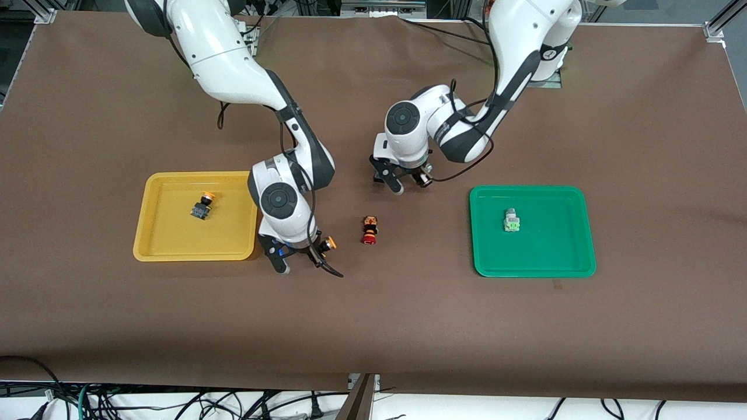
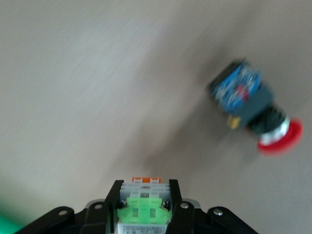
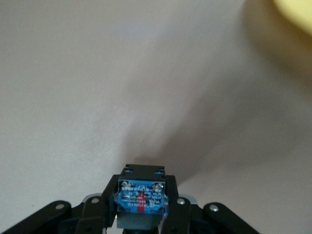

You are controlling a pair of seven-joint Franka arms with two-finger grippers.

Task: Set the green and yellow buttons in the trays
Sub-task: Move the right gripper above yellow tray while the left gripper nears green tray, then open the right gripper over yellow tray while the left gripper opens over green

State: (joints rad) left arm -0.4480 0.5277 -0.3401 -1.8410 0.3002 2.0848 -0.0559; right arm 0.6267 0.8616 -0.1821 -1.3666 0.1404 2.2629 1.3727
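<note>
Beside the yellow tray (image 1: 153,236), toward the left arm's end of the table, the right gripper (image 1: 297,256) is clamped on a yellow button (image 3: 141,201), its orange cap (image 1: 331,242) pointing away from that tray. One yellow button (image 1: 202,207) already lies inside it. Farther toward that end, the left gripper (image 1: 408,182) grips a green button (image 2: 143,210) over bare table, well apart from the green tray (image 1: 578,265) holding another green button (image 1: 512,220); a red-capped switch (image 1: 369,229) lies between.

Brown table covering (image 1: 373,326), matte and evenly lit, spread across nearly the whole front view. Below its near edge, tangled black cables (image 1: 117,402) on a pale floor (image 1: 496,408). At its top corners, aluminium frame brackets (image 1: 715,26). Past the top edge, dark equipment, hard to make out.
</note>
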